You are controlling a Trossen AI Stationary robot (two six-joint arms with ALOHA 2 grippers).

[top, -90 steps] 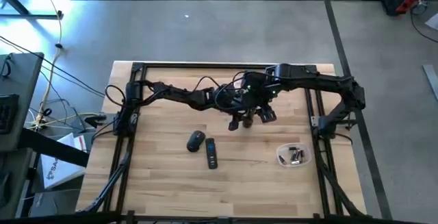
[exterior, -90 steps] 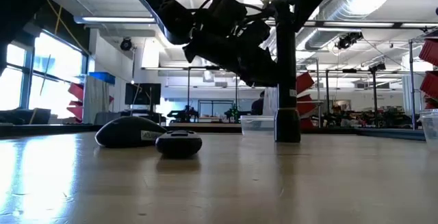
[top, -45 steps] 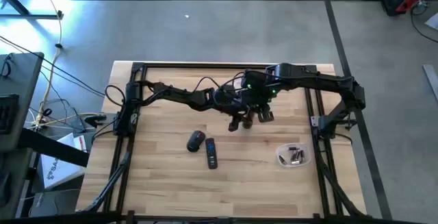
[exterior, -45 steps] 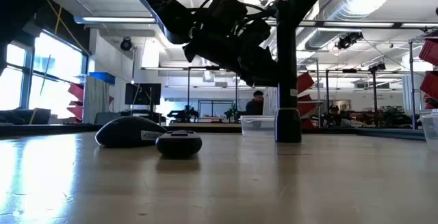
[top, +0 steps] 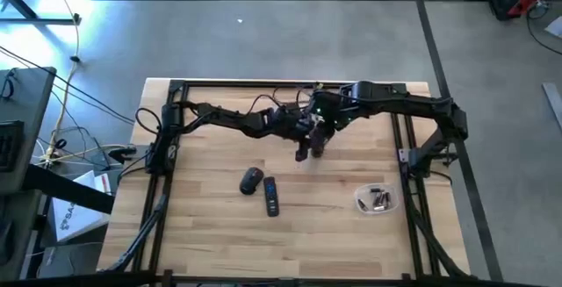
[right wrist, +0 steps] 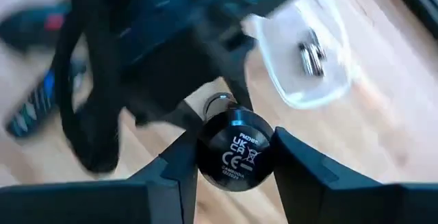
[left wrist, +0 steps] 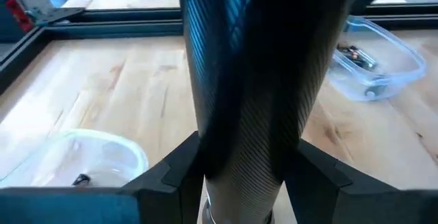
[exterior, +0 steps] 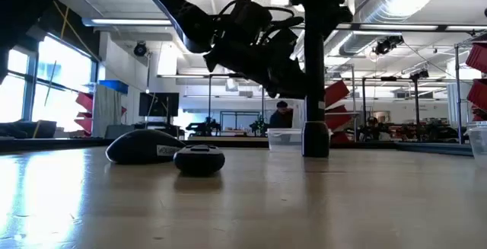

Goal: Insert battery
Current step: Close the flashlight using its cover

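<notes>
Hands meet above the middle of the pale wooden worktop [top: 202, 234]: the right hand [right wrist: 233, 148] pinches the round, printed end of a dark cylindrical flashlight [exterior: 314, 74], and the left hand [left wrist: 239, 203] is closed around its ribbed matte barrel, held upright. Loose batteries [top: 380, 200] lie in a clear plastic tub [top: 365, 204] near the worktop's right edge, well apart from a rounded mouse [top: 251, 180] and slim remote [top: 271, 196].

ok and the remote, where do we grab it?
Across its narrow sides, on the half nearer the table's front edge, coming straight down. The remote lies flat and long, and the mouse sits close beside its far end. Probably wait: the left gripper and right gripper both hold the dark tube mid-table.
</notes>
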